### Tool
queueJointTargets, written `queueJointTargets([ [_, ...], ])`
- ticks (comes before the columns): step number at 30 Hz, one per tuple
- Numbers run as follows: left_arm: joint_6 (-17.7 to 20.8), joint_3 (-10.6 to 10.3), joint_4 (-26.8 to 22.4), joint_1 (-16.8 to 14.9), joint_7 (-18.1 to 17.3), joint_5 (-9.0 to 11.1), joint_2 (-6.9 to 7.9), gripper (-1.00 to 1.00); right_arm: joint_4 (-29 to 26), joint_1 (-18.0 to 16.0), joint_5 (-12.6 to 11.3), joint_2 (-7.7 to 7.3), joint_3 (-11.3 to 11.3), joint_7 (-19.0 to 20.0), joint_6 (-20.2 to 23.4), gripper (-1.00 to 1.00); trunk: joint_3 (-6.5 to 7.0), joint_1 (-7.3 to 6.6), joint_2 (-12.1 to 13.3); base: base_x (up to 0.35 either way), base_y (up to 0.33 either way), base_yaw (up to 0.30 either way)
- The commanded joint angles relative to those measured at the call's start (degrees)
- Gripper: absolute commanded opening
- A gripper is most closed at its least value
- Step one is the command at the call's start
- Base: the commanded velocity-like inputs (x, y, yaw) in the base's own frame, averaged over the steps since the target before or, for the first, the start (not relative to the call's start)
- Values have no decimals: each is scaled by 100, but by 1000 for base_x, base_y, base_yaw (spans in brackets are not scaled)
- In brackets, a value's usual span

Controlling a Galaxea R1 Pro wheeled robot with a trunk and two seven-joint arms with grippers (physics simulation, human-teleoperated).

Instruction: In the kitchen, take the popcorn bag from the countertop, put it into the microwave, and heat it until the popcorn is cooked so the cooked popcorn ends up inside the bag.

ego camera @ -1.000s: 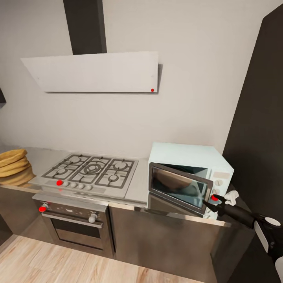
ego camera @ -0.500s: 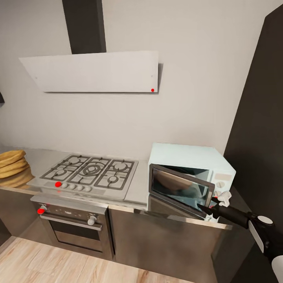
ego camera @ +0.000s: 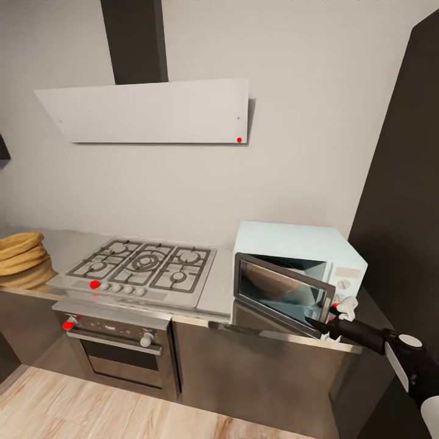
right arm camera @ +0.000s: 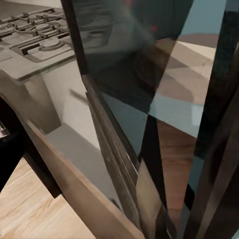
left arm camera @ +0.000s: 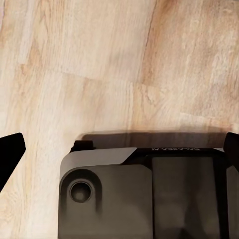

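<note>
Mint-blue box: the microwave (ego camera: 299, 271) sits on the steel surface (ego camera: 219, 292) to the right of the gas hob (ego camera: 143, 268); its door (ego camera: 281, 294) stands partly ajar, free edge swung out toward you.
Right claw: your right claw (ego camera: 321, 323) is at the door's free lower corner, tip on or just beside the frame; I cannot tell whether its fingers are parted or closed.
Left claw: down low over the wood floor (left arm camera: 99, 64); dark tips (left arm camera: 10, 152) sit far apart at the frame edges, so it reads as spread wide, holding nothing.
Popcorn bag: I cannot make it out, neither on the surface nor through the dark glass.
Far left: tan stacked pile (ego camera: 21, 259), identity unclear.
Step, my judgement: working the door, either opening or closing.
Next move: check the cavity for the bag before swinging the door home; keep the tip on the frame edge, it could slip off.
</note>
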Motion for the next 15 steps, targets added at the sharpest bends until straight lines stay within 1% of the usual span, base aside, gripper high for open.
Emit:
queueJointTargets([
  [1, -20, 8, 7, -2, 1, 1, -1, 100, 2, -2, 0, 3, -5, 27, -14, 100, -2, 2, -4, -2, 2, 0],
  [3, -20, 6, 7, -2, 1, 1, -1, 100, -1, -2, -3, 6, 0, 28, -14, 100, -2, 2, -4, -85, 43, 0],
  [6, -20, 5, 7, -2, 1, 1, -1, 100, -3, -2, -2, 7, 3, 28, -14, 100, -2, 2, -4, -198, 114, 0],
  [12, -20, 5, 7, -2, 1, 1, -1, 100, -3, -2, -2, 12, 5, 29, -14, 100, -2, 2, -4, -56, 17, 0],
  [15, -20, 6, 7, -2, 1, 1, -1, 100, -3, -2, 1, 25, 8, 28, -14, 100, -2, 2, -4, -271, 1, 0],
])
